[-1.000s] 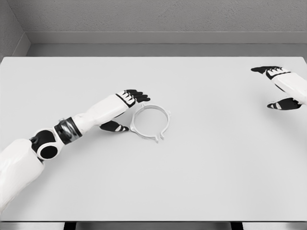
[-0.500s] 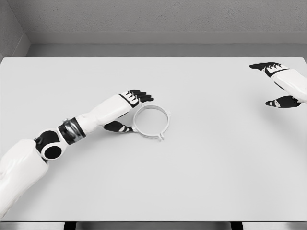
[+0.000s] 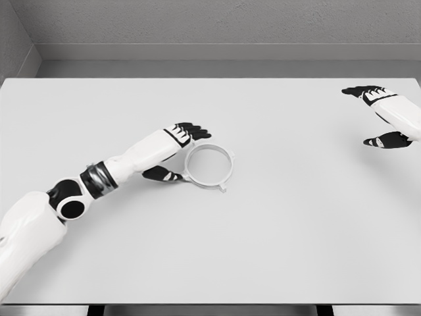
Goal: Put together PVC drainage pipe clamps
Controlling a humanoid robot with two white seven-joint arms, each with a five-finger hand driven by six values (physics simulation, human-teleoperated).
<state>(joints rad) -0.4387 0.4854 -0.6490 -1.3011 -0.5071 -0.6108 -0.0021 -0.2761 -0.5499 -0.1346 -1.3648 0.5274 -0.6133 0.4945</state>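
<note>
Head view shows the left hand (image 3: 176,153) reaching in from the lower left, resting at the left edge of a pipe clamp ring (image 3: 208,166) near the middle of the table (image 3: 276,230). Its black fingers (image 3: 195,131) stretch out nearly straight past the upper left of the ring, while the thumb (image 3: 162,174) lies low against the table at the ring's lower left. The hand is open in a wide C around that side of the ring; thumb tip and ring look to be touching or very nearly so, but the fingers do not close on it, and whether any real grip exists cannot be told. The left forearm is smooth glossy white, with a banded metallic and black wrist collar and a round black-and-white joint farther back toward the picture's corner.

The clamp ring lies flat on the table, a thin pale grey hoop, circular, with small tabs sticking out from its rim: one at the lower right and lesser ones at the left and upper right. It reads as moulded plastic, matte, hardly darker than the surface beneath.

Far off at the right edge, well apart from the ring, the right hand (image 3: 381,118) hangs over the table, fingers extended and thumb spread below, empty.

The table is a broad plain white slab, matte and unmarked. Behind it stands a grey, finely speckled wall.
</note>
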